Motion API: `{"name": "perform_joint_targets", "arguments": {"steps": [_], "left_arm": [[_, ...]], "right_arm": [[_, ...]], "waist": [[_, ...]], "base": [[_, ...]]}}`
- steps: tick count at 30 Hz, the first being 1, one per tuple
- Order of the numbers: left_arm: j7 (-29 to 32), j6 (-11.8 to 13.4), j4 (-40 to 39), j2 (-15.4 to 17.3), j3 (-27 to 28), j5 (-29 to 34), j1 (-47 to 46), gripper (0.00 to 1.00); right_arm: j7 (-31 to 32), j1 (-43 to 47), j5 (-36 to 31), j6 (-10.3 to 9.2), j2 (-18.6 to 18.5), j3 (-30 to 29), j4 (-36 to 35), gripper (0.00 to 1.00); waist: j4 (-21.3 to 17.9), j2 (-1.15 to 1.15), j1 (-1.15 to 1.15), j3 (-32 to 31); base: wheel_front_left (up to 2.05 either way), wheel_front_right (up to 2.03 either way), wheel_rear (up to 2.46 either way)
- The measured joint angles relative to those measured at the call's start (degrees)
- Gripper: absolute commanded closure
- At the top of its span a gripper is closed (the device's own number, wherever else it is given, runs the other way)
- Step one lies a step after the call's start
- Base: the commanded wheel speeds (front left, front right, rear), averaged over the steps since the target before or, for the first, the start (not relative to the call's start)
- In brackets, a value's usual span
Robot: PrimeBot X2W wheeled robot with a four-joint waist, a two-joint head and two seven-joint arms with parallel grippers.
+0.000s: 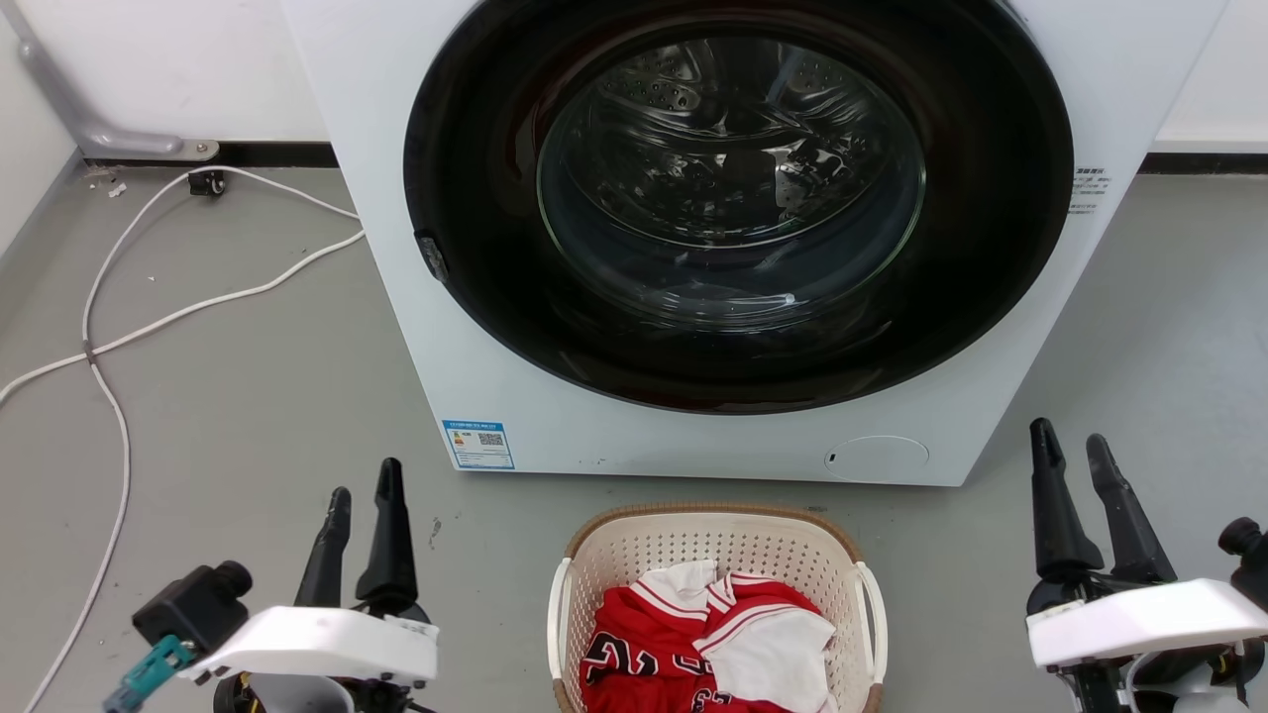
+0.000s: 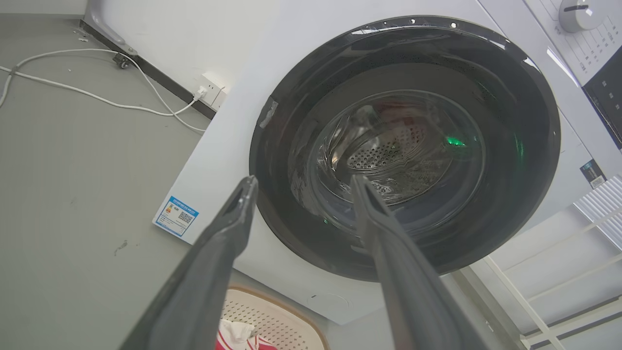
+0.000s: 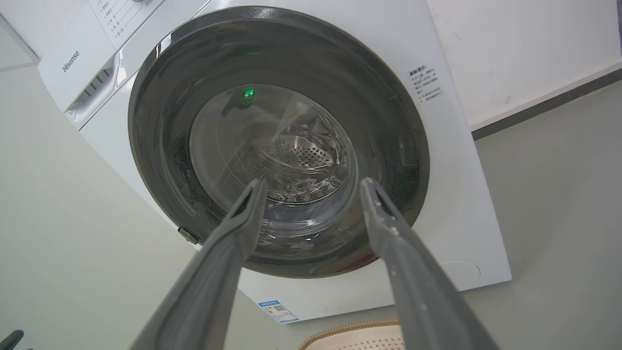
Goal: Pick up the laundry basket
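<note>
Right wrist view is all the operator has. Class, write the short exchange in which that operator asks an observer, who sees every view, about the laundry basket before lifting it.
Operator: The laundry basket is cut off at my bottom edge. What is in it?
Observer: Red and white clothing, heaped in the near part.
Operator: Has it anything to grip?
Observer: White handles, one on each short side.
Operator: Where is the left gripper?
Observer: The left gripper is open, to the left of the basket and apart from it.
</note>
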Motion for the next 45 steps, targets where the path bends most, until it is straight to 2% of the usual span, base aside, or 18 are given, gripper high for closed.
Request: {"name": "perform_joint_targets", "arguments": {"steps": [5, 14, 25, 45], "left_arm": [[-0.85, 0.04, -0.08, 0.02, -2.22, 6.49, 0.23, 0.0], [-2.22, 3.11, -0.34, 1.56, -7.06, 15.49, 0.29, 0.0], [-3.8, 6.62, -0.9, 3.94, -12.45, 20.58, 0.29, 0.0], [-6.39, 4.78, 0.88, 3.79, -14.7, 29.3, 1.3, 0.0]], "right_arm": [[-0.92, 0.18, -4.1, 0.0, 0.0, 0.99, -0.8, 0.0], [-2.3, 1.43, -10.29, 0.0, -0.01, 1.89, -0.36, 0.0], [-3.96, 2.32, -16.56, 0.0, -0.02, 2.09, 0.32, 0.0], [-6.5, 2.98, -27.14, 0.01, -0.05, 0.74, 3.49, 0.0]], "waist": [[-0.06, 0.0, 0.0, -0.03], [-0.06, 0.0, 0.0, -0.05], [-0.11, 0.0, 0.0, 0.11], [-0.35, 0.0, 0.0, 0.16]], "base": [[0.0, 0.0, 0.0], [0.0, 0.0, 0.0], [0.0, 0.0, 0.0], [0.0, 0.0, 0.0]]}}
